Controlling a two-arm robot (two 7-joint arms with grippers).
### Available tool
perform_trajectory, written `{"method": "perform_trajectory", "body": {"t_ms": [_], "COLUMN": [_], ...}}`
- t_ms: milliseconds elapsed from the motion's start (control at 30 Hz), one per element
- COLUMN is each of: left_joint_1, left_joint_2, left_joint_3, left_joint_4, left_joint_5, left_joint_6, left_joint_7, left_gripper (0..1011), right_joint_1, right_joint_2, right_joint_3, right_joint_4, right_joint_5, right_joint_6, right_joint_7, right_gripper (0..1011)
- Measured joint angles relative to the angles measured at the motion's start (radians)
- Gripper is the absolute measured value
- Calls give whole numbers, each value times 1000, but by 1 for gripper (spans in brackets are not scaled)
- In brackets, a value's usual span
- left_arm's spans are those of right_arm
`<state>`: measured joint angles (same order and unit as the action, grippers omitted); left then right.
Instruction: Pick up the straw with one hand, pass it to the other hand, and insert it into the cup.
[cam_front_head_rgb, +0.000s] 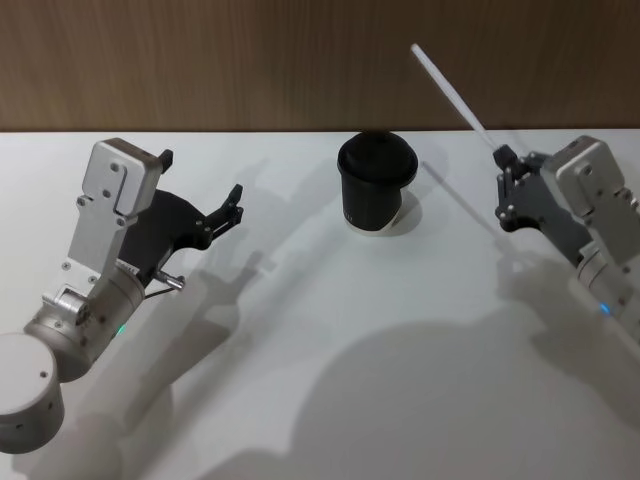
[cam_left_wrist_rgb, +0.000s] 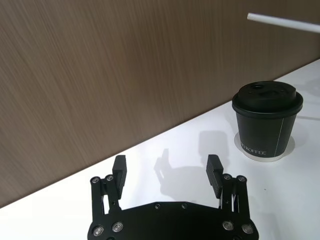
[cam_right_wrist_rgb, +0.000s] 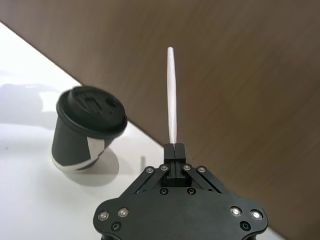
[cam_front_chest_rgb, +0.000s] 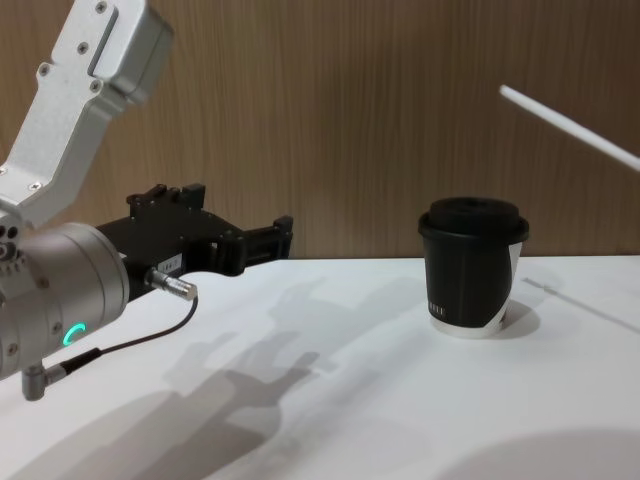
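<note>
While the right gripper (cam_front_head_rgb: 503, 160) pinches the straw (cam_front_head_rgb: 450, 90) by its end, the left gripper (cam_left_wrist_rgb: 167, 162), wide open and empty, should grasp it mid-length, clear of the far cup (cam_front_head_rgb: 377, 180).

Just a brown wood-grain wall (cam_front_head_rgb: 200, 60) at the back and a plain white table (cam_front_head_rgb: 350, 330) meeting it, soft grey shadows spread across the top.
</note>
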<state>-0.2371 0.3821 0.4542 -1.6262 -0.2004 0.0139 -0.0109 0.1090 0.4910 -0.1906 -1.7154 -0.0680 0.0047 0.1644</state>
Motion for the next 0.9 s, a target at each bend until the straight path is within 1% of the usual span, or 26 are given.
{"method": "perform_trajectory", "body": {"t_ms": [33,100,200,300,333,367,400,433,533,567,600,633,767,900], "left_joint_1": [0,0,0,0,0,0,0,0,0,0,0,0,0,0], "left_joint_2": [0,0,0,0,0,0,0,0,0,0,0,0,0,0], "left_joint_3": [0,0,0,0,0,0,0,0,0,0,0,0,0,0], "left_joint_4": [0,0,0,0,0,0,0,0,0,0,0,0,0,0], "left_joint_5": [0,0,0,0,0,0,0,0,0,0,0,0,0,0], "left_joint_6": [0,0,0,0,0,0,0,0,0,0,0,0,0,0], "left_joint_7": [0,0,0,0,0,0,0,0,0,0,0,0,0,0], "left_gripper": [1003,1003,1003,1003,1003,1003,1003,1003,1003,1003,1003,1003,1003,1003], "right_joint_1": [6,12,30,41,47,47,59,59,73,82,86,94,112,140], "right_joint_2": [11,21,48,64,72,72,87,87,103,112,115,122,136,154], "right_joint_3": [-3,-5,-11,-15,-19,-19,-24,-24,-30,-34,-36,-40,-49,-67], "right_joint_4": [-2,-3,-5,-5,-5,-5,-5,-5,-2,0,1,4,11,22], "right_joint_5": [-7,-13,-23,-27,-29,-29,-30,-30,-30,-29,-28,-26,-17,-2], "right_joint_6": [-22,-41,-93,-123,-145,-145,-173,-173,-213,-236,-242,-263,-303,-356], "right_joint_7": [12,23,55,76,92,92,113,113,145,163,169,187,222,271], "right_gripper": [0,0,0,0,0,0,0,0,0,0,0,0,0,0]}}
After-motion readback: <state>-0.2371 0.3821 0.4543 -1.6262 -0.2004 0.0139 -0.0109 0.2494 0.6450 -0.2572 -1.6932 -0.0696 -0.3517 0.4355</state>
